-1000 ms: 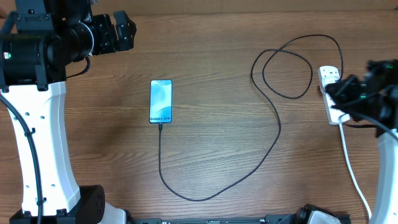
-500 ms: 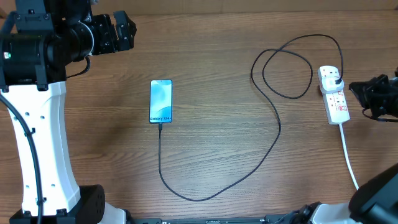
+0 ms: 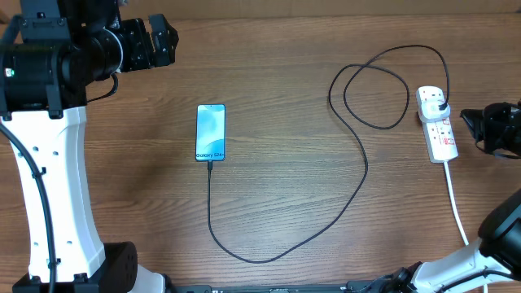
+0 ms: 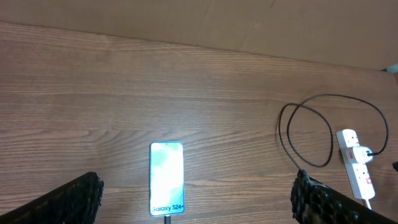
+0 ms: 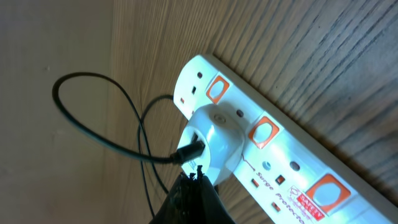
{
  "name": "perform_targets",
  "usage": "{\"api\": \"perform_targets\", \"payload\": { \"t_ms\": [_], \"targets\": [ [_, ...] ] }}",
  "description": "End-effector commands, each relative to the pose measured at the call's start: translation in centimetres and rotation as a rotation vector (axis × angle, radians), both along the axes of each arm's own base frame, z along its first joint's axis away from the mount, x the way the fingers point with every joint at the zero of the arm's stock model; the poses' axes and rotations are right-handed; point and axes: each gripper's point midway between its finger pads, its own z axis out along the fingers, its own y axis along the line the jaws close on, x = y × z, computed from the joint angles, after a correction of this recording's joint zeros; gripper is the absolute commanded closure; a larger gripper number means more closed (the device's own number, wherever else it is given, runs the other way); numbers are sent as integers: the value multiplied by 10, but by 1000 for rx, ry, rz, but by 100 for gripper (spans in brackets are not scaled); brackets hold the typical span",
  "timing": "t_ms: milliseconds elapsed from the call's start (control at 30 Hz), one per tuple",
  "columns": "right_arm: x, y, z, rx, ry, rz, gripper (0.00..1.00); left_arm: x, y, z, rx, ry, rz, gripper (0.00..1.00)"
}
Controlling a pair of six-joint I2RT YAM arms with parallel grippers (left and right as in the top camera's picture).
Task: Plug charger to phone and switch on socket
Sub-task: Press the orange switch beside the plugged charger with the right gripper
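Observation:
The phone lies flat on the wood with its light-blue screen lit; it also shows in the left wrist view as the phone. The charger, a thin black cable, runs from the phone's bottom edge round a wide loop to a white adapter plugged into the socket. My right gripper is shut and empty, just right of the socket; its tip points at the adapter. My left gripper hangs open at the far left, high above the table, fingers wide apart.
The socket's thick white cord trails toward the near right edge. The charger's coiled loop lies left of the socket. Small red switches sit along the socket beside orange shutters. The left arm's white column stands at the left.
My right gripper has drawn back to the right from over the socket, which is now uncovered. The left arm, phone and cable have not moved.

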Motion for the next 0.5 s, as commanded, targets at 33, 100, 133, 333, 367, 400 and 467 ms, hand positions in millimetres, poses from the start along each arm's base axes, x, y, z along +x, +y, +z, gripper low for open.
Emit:
{"api": "perform_targets", "payload": {
  "t_ms": [33, 100, 133, 333, 367, 400, 467],
  "targets": [
    [7, -6, -11, 76, 16, -66, 96, -2, -1, 4, -10, -9, -4, 0],
    [7, -6, -22, 96, 32, -73, 96, -2, -1, 4, -10, -9, -4, 0],
    [8, -6, -28, 102, 39, -73, 96, -2, -1, 4, -10, -9, -4, 0],
    [11, -7, -52, 131, 51, -69, 96, -2, -1, 4, -10, -9, -4, 0],
    [12, -8, -55, 134, 51, -70, 96, -2, -1, 4, -10, -9, -4, 0],
    [13, -7, -57, 139, 46, -66, 96, -2, -1, 4, -10, -9, -4, 0],
    [16, -6, -61, 150, 35, -58, 96, -2, -1, 4, -10, -9, -4, 0]
  ]
}}
